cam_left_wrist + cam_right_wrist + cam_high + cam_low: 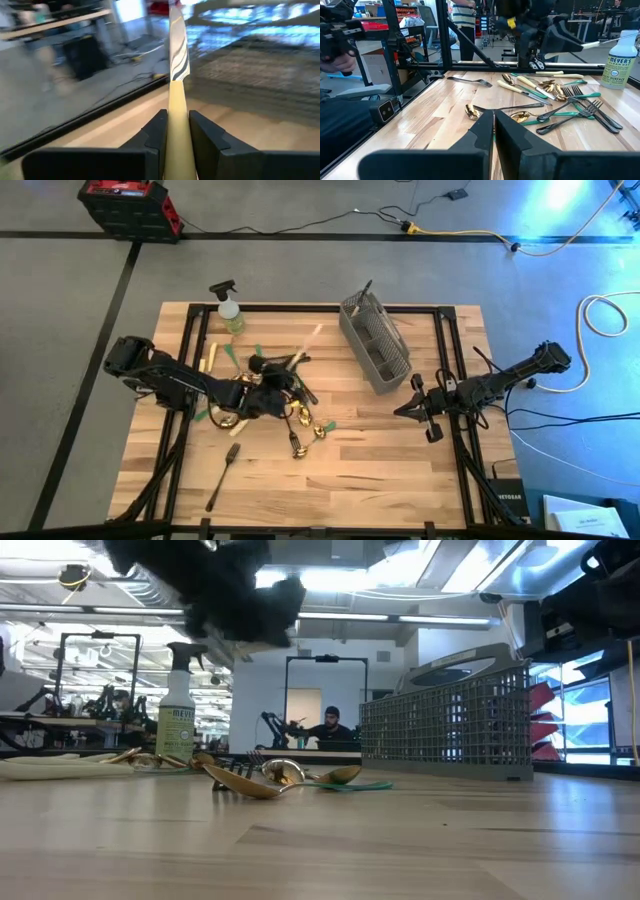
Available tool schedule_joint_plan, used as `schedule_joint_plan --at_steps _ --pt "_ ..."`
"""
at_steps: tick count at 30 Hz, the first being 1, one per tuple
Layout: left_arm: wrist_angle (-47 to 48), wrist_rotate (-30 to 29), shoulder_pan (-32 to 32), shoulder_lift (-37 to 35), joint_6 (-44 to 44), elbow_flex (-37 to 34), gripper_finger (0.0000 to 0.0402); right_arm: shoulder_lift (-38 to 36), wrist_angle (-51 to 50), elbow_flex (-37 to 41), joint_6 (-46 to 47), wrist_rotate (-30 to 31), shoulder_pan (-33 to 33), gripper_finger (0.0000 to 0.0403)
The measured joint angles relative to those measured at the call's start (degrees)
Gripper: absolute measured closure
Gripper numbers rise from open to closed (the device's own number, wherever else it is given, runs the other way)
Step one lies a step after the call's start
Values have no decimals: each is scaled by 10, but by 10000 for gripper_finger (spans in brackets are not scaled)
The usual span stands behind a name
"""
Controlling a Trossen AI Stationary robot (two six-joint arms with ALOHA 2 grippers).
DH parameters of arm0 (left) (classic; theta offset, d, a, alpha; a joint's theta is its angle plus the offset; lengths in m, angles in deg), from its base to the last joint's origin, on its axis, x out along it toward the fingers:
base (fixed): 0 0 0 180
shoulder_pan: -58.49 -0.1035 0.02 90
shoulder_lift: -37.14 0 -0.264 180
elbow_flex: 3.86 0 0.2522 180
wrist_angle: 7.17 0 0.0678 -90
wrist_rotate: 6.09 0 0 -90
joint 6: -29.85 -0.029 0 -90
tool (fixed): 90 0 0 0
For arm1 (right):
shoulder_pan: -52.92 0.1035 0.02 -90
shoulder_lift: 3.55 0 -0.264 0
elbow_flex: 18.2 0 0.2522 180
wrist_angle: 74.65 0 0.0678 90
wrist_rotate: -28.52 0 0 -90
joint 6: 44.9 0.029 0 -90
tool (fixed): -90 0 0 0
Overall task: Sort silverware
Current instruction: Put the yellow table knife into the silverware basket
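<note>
My left gripper (283,373) is over the table's left middle, shut on a knife (308,342) with a cream handle and a shiny blade. The knife points toward the grey mesh caddy (375,340). Below and beside the gripper lies the loose silverware (300,425): gold spoons, green-handled forks and dark forks, flat on the wood. A black fork (222,475) lies alone near the front left. My right gripper (405,408) waits shut at the table's right side, touching nothing. My left gripper pinches the knife's cream handle (176,107) between its two fingers (156,131). The knife lies along the fingers, and its blade (178,50) sticks out past their tips. The fingers point about level toward the caddy. The knife is lifted clear of the table.
The caddy (445,725) stands at the far right middle with one dark utensil in it. A spray bottle (230,310) stands at the far left edge. Bare wood lies in front of my right gripper (493,117) and along the near edge. A person sits in the room beyond.
</note>
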Motion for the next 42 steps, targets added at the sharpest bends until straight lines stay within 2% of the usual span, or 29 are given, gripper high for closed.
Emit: schedule_joint_plan --at_steps 3,6,8,12,18,22,27,32,37,42 --pt "-90 56 -9 0 -81 0 353 0 0 0 0 0 0 403" --pt "-177 140 -18 1 -166 -4 353 0 0 0 -1 0 0 403" --pt "-240 180 -23 7 -191 -11 353 0 9 0 -2 0 0 403" --pt "-340 241 -37 33 -205 -22 353 0 75 0 -18 1 0 403" --pt "-484 351 -64 91 -222 -23 353 3 159 0 -84 70 0 403" --pt "-566 411 -88 120 -219 -23 353 18 197 0 -101 91 0 403" --pt "-619 474 -123 141 -190 -22 353 70 284 0 -126 104 0 403" --pt "-623 513 -144 156 -167 -6 353 148 364 0 -146 121 0 403" --pt "-614 553 -146 167 -170 13 353 242 375 -28 -147 118 -10 403" --pt "-606 581 -139 167 -177 20 353 340 384 -87 -150 104 -63 403"
